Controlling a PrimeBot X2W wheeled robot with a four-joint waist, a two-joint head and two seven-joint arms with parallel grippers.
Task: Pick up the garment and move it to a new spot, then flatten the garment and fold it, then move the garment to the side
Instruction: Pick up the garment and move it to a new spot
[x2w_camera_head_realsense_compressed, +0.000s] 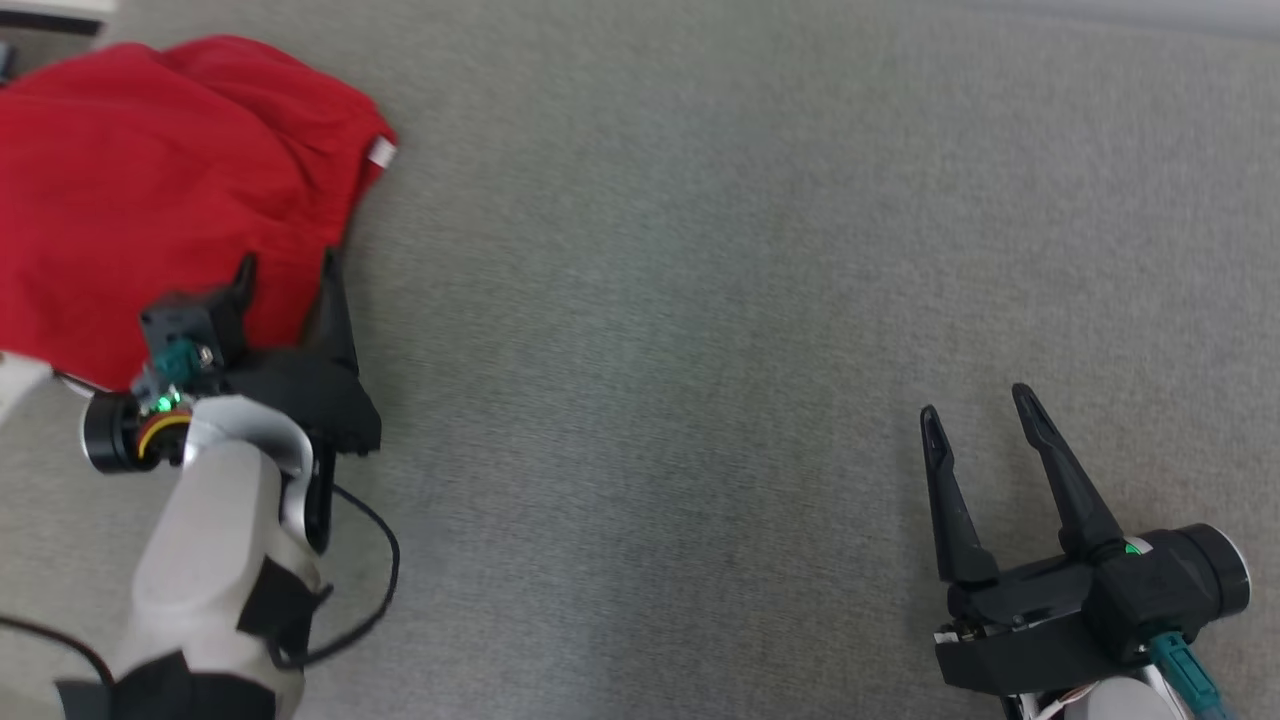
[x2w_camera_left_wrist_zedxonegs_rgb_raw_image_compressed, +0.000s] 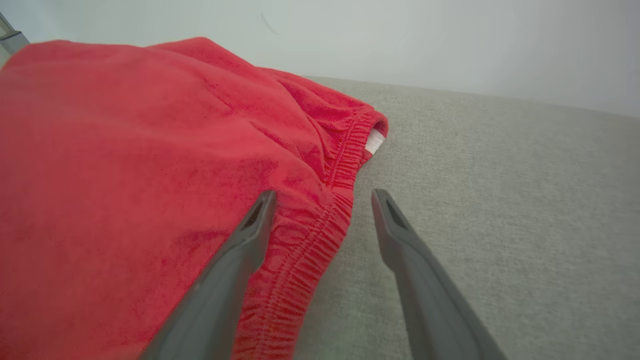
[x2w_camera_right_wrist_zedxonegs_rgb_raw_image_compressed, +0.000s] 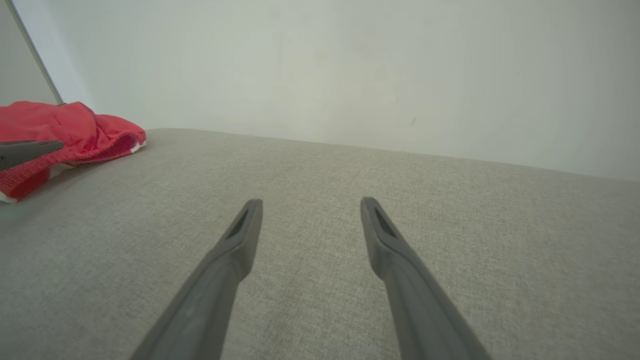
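Red soft-knit garment (x2w_camera_head_realsense_compressed: 150, 180) with a gathered elastic waistband lies bunched at the far left of the grey cloth-covered counter (x2w_camera_head_realsense_compressed: 700, 300), and a white label (x2w_camera_head_realsense_compressed: 383, 152) pokes out at its right corner. I see my left gripper (x2w_camera_head_realsense_compressed: 288, 260) with its fingers apart astride the waistband edge, one over red cloth and one over bare counter, gripping nothing. My right gripper (x2w_camera_head_realsense_compressed: 975, 402) sits well apart at the near right, fingers spread over bare counter.

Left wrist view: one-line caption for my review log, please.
Open left gripper poised at the elastic waistband of the red garment on the grey fabric surface, white label showing at its corner.
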